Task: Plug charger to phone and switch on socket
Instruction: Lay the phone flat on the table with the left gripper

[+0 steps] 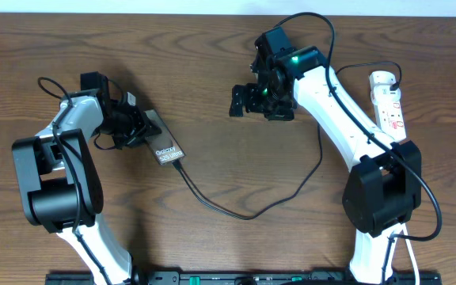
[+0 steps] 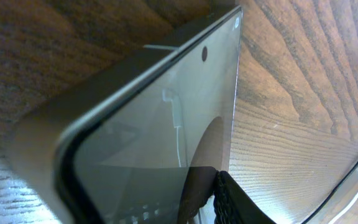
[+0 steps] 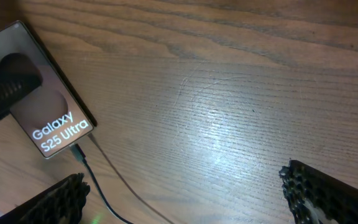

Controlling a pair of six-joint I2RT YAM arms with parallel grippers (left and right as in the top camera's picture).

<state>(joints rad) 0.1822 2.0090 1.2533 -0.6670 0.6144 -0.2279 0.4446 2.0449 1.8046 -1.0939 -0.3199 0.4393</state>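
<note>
The phone is tilted up off the table at left, its "Galaxy S25 Ultra" lettering facing up. It fills the left wrist view and shows in the right wrist view. My left gripper is partly open around the phone's far end. The charger cable has its connector tip at the phone's near edge, apparently inserted. It curves across the table toward the socket, a white power strip at right. My right gripper is open and empty above the bare middle of the table.
The right arm covers part of the power strip's near side. Thicker black robot cables loop over the right arm. A black rail runs along the front edge.
</note>
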